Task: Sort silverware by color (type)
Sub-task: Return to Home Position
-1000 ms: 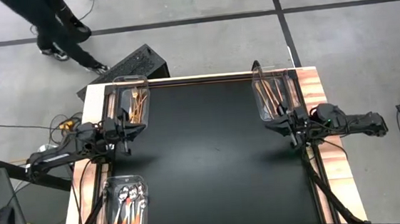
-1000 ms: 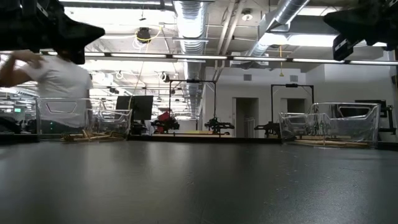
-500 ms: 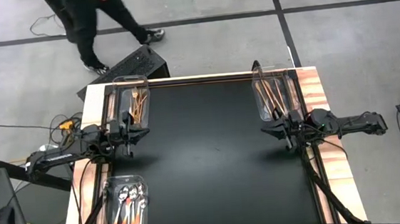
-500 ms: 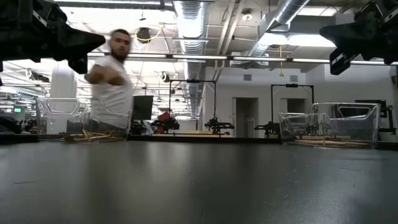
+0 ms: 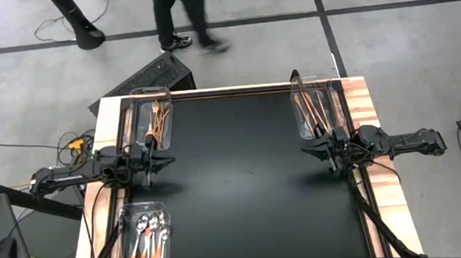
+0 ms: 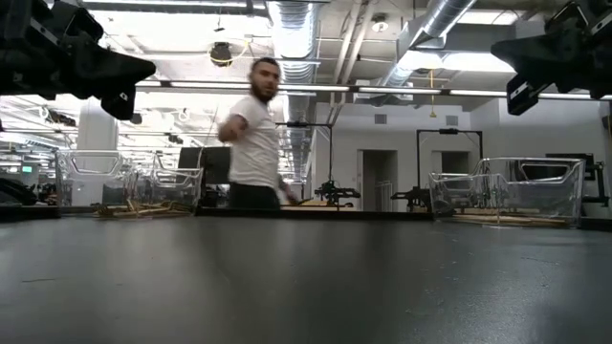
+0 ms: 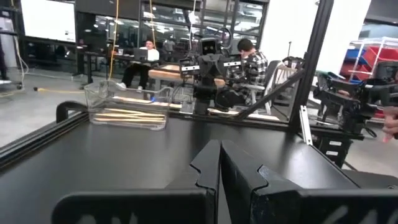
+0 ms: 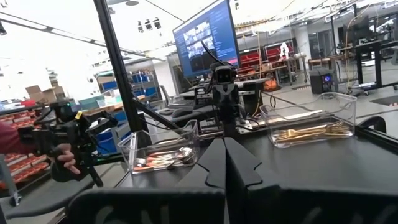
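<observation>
Now your left gripper (image 5: 160, 160) and right gripper (image 5: 308, 148), both closed, hover by opposite table (image 5: 243, 186) edges; the left has straightened since.

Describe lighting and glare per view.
High view: even, no glare. Low view: bright ceiling lights leave the left gripper and right gripper as dark silhouettes, with pale sheen on the table. Right wrist view: the ceiling is washed out white.

The person (image 6: 254, 143) beyond the table (image 6: 306, 287) is blurred (only legs (image 5: 180, 9) show overhead).
</observation>
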